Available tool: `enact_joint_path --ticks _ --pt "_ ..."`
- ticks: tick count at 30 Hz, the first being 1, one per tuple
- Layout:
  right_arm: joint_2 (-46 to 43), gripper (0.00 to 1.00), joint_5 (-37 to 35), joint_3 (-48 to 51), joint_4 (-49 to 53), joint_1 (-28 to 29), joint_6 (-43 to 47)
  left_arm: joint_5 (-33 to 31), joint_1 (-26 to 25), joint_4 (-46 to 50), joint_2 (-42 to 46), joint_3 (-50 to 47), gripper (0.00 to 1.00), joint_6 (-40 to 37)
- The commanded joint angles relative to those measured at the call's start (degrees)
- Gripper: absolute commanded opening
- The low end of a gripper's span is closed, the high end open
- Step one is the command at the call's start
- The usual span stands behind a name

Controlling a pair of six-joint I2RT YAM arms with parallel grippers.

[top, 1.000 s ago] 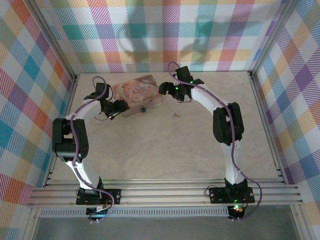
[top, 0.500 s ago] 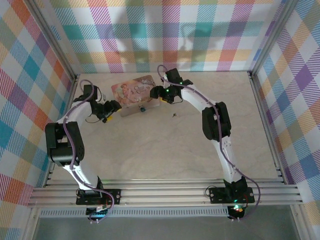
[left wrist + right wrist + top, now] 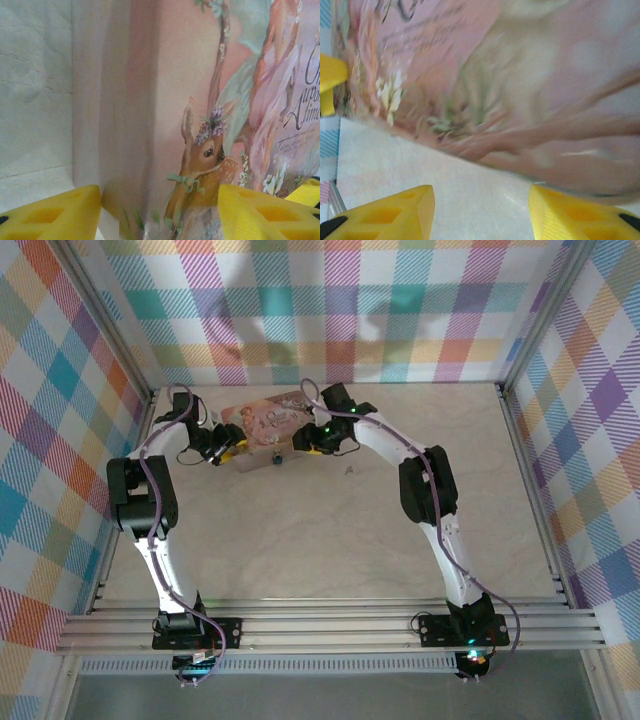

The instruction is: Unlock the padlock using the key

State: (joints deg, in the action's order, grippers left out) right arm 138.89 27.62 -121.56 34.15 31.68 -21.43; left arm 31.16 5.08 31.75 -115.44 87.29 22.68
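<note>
- The pink rectangular tin with a printed fairy-tale picture on its lid (image 3: 262, 418) lies on the pale marbled table (image 3: 330, 540), in the upper middle of the overhead frame.
- The tiny blue-green metal padlock (image 3: 279, 458) sits at the tin's lower edge; whether it hangs from the tin or lies beside it is too small to tell.
- The thin grey metal key (image 3: 349, 470) lies flat on the table, right of the padlock and apart from it, with no gripper on it.
- The left gripper (image 3: 232, 450) is at the tin's left end. In its wrist view the yellow fingertips (image 3: 50, 220) stand apart with a corner of the tin (image 3: 200, 100) between them. Whether they press on the tin cannot be told.
- The right gripper (image 3: 312, 445) is at the tin's right end, above and left of the key. In its wrist view the gripper (image 3: 480, 215) has its jaws apart over bare table, and the blurred tin (image 3: 520, 75) fills the upper frame beyond them.
</note>
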Motion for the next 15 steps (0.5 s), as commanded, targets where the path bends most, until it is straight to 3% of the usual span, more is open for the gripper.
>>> enact_joint_path --ticks 1,7,11,15 --pt "-5.0 0.53 2.2 3.8 2.6 1.4 3.8 1.0 0.4 5.0 2.5 -2.2 0.62 -2.8" --pt "-12.1 0.54 2.3 13.6 0.6 1.5 5.4 0.8 0.4 6.0 6.1 -8.1 0.61 -5.0" --pt "-15.9 0.60 -4.9 15.4 0.9 0.9 5.0 -1.3 0.4 6.0 8.2 -9.8 0.61 -4.7" --pt "-14.1 0.69 -12.6 9.3 3.6 -1.4 0.4 -2.7 0.4 4.8 9.3 -9.0 0.62 -2.3"
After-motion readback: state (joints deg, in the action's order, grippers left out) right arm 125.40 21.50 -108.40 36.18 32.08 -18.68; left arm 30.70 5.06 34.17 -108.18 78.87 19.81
